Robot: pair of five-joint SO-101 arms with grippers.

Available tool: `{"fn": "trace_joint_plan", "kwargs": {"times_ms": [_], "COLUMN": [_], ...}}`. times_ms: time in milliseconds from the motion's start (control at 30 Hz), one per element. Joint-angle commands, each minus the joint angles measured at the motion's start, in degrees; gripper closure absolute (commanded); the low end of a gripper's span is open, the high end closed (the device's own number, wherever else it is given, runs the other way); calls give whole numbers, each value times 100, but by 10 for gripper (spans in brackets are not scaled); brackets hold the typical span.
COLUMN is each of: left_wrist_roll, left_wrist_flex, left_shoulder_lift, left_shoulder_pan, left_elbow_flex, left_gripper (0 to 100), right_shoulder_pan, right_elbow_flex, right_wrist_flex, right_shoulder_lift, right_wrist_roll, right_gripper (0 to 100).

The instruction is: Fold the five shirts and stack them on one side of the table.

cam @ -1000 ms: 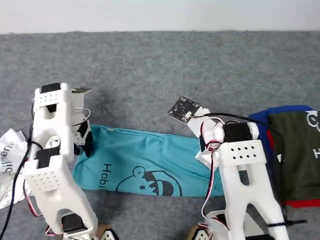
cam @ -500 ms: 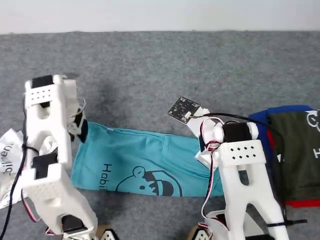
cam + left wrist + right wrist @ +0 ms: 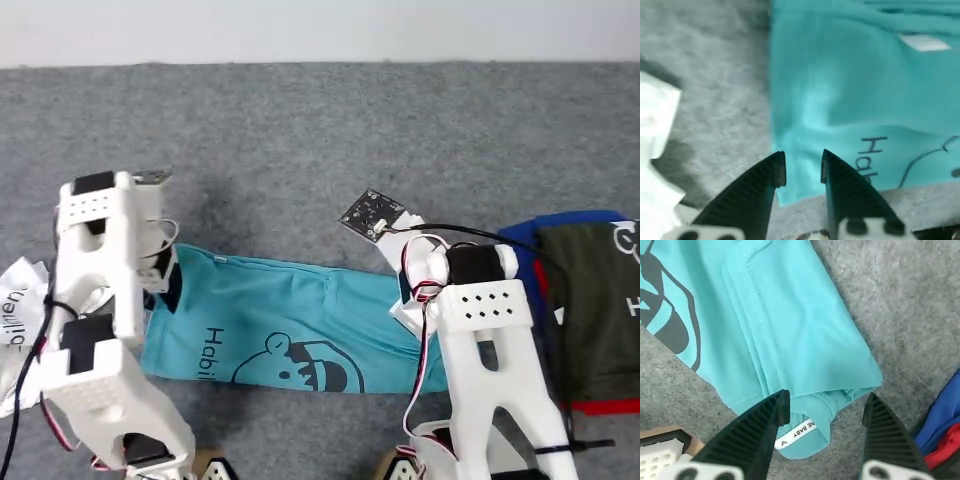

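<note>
Left pincer (image 3: 801, 167) & right pincer (image 3: 826, 410) released, teal shirt (image 3: 290, 312) long axis L-R.

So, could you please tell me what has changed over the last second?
The left gripper swung away toward the far left, then came partway back over the teal shirt's left end, which shifted slightly outward. The right gripper, jaws wide over the shirt's other end, and the folded stack stayed put.

- Shirts, 5: teal shirt (image 3: 290, 330), white shirt (image 3: 18, 300), blue shirt (image 3: 520, 240), red shirt (image 3: 600, 407), olive shirt (image 3: 595, 310).
- Arms, 2: left arm (image 3: 100, 300), right arm (image 3: 480, 330).
- Pincers, 2: left pincer (image 3: 800, 167), right pincer (image 3: 827, 410).
- Counter (image 3: 320, 130), 1.
</note>
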Motion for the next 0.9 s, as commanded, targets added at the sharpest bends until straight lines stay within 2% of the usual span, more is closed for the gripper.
{"fn": "trace_joint_plan", "kwargs": {"times_ms": [0, 67, 533, 633, 867], "left_wrist_roll": [-255, -448, -475, -492, -492], "left_wrist_flex": [-62, -53, -281, -273, 281], "left_shoulder_lift": [62, 255, 1398, 1688, 1908], "left_shoulder_pan": [-114, -18, -62, -79, -79], "left_elbow_flex": [-13, -13, -75, -75, -673], "left_gripper": [874, 874, 872, 844, 804], "right_shoulder_pan": [22, 22, 22, 22, 22], "right_elbow_flex": [-26, -26, 105, 229, 246], "right_wrist_flex": [40, 40, 31, 31, 13], "right_shoulder_lift": [-171, -171, -171, -171, -171], "right_wrist_roll": [-53, -53, -53, -53, -62], "right_gripper": [753, 753, 753, 753, 753]}}
